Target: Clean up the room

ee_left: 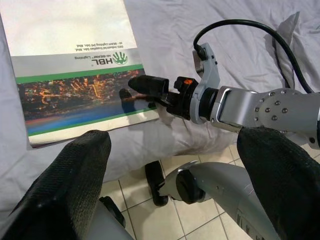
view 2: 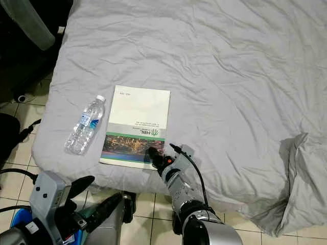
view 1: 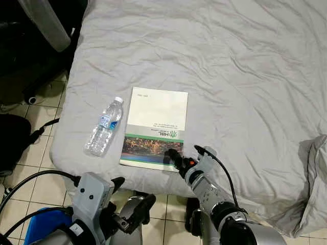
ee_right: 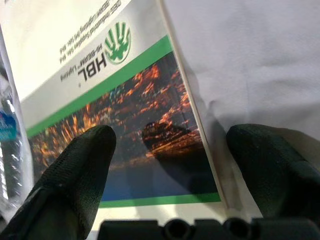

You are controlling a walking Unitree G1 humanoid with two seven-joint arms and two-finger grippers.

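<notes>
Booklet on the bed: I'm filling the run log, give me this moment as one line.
right gripper: open, over booklet near corner | left gripper: open, raised before bed | water bottle: lying beside booklet

A silver right arm is reaching up from the near edge of a bed (view 2: 245, 76) covered in a wrinkled grey sheet, its right gripper (view 2: 155, 155) resting over the lower right corner of a white catalogue (view 2: 137, 125) with a green stripe and a night city photo. A clear plastic water bottle (view 2: 84, 125) with a white cap is lying just beside the catalogue on the robot's left, near the mattress corner. In front of the bed edge and higher than the bed top, over the tiled floor (view 2: 25, 120), the left gripper (view 2: 97, 196) is hanging with its black fingers spread apart, while bunched bedding (view 2: 301, 173) is sagging at the right.
</notes>
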